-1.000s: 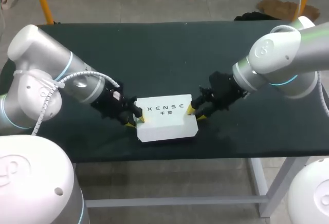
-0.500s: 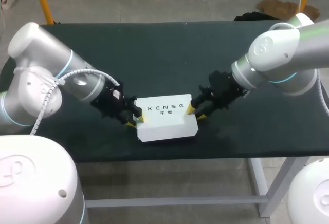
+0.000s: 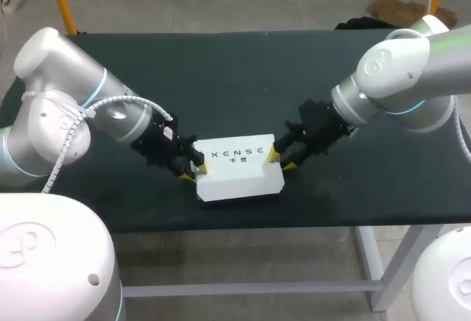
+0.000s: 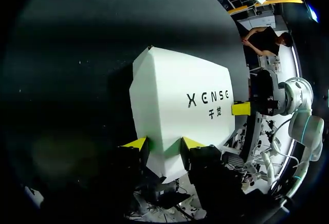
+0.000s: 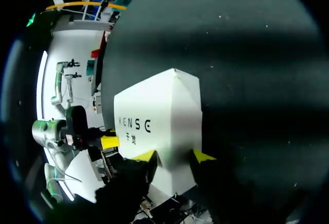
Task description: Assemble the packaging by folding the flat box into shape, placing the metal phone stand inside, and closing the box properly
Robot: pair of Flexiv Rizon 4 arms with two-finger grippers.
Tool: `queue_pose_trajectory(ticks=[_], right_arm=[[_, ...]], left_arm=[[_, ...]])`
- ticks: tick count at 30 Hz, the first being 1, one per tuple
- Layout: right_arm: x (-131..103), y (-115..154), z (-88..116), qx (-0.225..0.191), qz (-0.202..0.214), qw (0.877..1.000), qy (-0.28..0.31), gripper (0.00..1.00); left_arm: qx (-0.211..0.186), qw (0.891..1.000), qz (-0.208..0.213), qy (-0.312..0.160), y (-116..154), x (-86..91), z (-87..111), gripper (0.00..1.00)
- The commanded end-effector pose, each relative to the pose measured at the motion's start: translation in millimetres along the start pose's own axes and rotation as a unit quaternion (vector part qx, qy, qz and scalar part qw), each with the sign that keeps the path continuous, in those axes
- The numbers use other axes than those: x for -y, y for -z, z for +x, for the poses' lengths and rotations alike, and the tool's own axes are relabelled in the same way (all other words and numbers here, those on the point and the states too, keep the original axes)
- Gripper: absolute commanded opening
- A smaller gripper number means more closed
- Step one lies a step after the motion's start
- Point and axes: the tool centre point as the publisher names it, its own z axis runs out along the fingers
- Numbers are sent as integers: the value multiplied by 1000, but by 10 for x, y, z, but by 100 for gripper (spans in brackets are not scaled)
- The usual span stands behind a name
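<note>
White cardboard box [image 3: 239,170] seems nearly closed. Left gripper [image 3: 193,171] pinches its 9 o'clock end, right gripper [image 3: 280,161] its 3 o'clock end; next, press flaps flush.

A desk [image 3: 243,78] with a dark, matte top is seen from above, carried on a pale metal frame of which one leg [image 3: 377,266] and a crossbar [image 3: 250,289] are visible beneath the front edge. A single white cardboard box [image 3: 239,170] is found lying directly on the top, set flat near the front edge and roughly midway along the desk's width. The box is closed, its upper face is marked with dark lettering, and its front corners are cut at an angle. A narrow strip of dark top is left between the box and the front edge. In the wrist views, fine pale specks are scattered over the surface around the box.
</note>
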Motion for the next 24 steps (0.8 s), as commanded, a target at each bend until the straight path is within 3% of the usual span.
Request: queue_pose_trajectory(ticks=[1, 24], right_arm=[[-21, 6, 43, 1, 6, 1000, 0, 47], [-43, 38, 117, 8, 23, 1000, -15, 47]], left_arm=[[2, 1000, -5, 1, 8, 9, 33, 42], [-5, 998, -55, 13, 86, 78, 96, 42]])
